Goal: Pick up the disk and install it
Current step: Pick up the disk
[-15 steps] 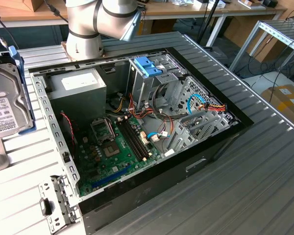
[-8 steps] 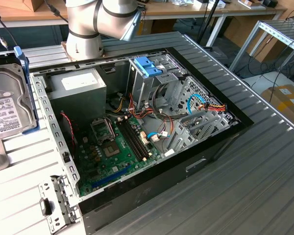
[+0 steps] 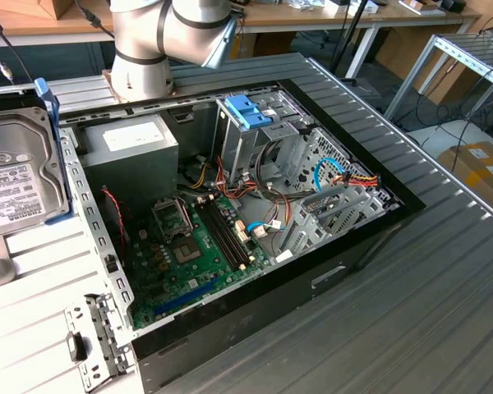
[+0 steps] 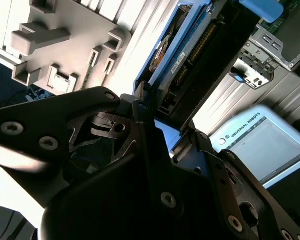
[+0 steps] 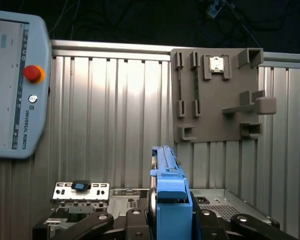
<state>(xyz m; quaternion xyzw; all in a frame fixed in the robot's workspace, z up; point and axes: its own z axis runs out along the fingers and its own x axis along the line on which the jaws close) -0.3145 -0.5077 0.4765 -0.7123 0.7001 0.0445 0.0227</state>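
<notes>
Black metal gripper (image 5: 170,222) clamps the flat silver-grey, blue-railed disk (image 5: 165,170) edgewise. In the exterior view, the disk (image 3: 12,176) sits at nine o'clock beside the open black case (image 3: 255,316).

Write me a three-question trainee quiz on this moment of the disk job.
1. True or false: the disk already sits in the drive cage.
2. What does the gripper clamp? A) the disk B) a screwdriver C) nothing
3. Fill in: the rails framing the disk are ____.
Key: 1 false, it is held up outside the computer case; 2 A; 3 blue.
</notes>
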